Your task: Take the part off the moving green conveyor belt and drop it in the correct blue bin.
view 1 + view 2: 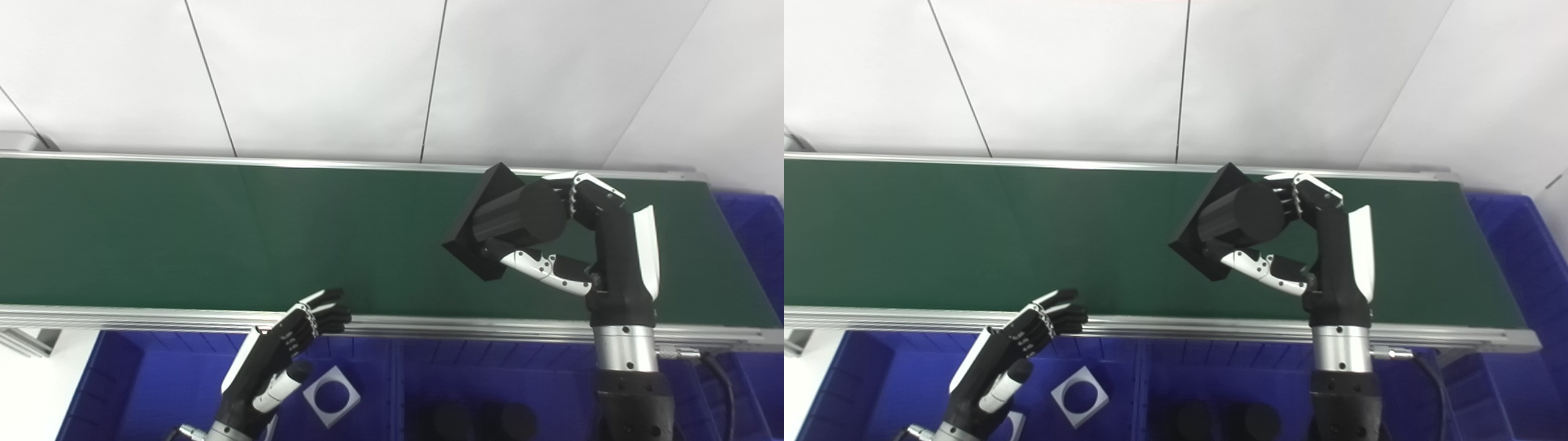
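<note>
A black part point(505, 220), a cylinder on a square base plate, is held tilted above the green conveyor belt point(245, 233) at the right. My right hand point(588, 239) is shut on it, fingers over the cylinder's top and thumb under it; the same shows in the right eye view point(1237, 217). My left hand point(288, 349) is open and empty, fingertips at the belt's near rail, above the left blue bin point(153, 380).
The left blue bin holds a white square plate with a round hole point(331, 395). The middle blue bin point(490, 380) holds black cylinder parts point(484, 422). Another blue bin point(753, 220) stands past the belt's right end. A white wall is behind.
</note>
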Action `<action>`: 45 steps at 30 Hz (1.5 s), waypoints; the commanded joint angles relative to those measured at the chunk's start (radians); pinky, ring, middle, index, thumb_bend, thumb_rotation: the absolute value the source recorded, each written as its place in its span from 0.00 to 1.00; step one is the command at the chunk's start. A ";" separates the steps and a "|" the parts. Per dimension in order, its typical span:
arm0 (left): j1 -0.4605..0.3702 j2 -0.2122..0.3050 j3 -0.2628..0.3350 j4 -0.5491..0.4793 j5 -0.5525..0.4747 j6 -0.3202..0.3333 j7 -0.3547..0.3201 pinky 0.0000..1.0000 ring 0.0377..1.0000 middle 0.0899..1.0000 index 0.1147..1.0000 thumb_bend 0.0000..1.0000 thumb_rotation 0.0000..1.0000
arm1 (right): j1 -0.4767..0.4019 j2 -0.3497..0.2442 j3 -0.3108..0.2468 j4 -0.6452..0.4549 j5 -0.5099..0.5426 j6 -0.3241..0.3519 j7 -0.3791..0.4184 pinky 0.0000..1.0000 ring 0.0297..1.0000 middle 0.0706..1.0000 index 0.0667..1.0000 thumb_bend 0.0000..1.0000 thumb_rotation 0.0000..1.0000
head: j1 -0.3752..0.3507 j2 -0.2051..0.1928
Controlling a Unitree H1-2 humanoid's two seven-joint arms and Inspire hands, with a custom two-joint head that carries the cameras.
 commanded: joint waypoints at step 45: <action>-0.020 0.066 0.102 -0.011 -0.148 0.019 -0.080 0.72 0.72 0.73 0.80 0.82 0.76 | 0.484 0.099 -0.067 0.071 0.003 -0.176 -0.248 0.34 0.39 0.44 0.45 0.53 0.00 | -0.204 0.075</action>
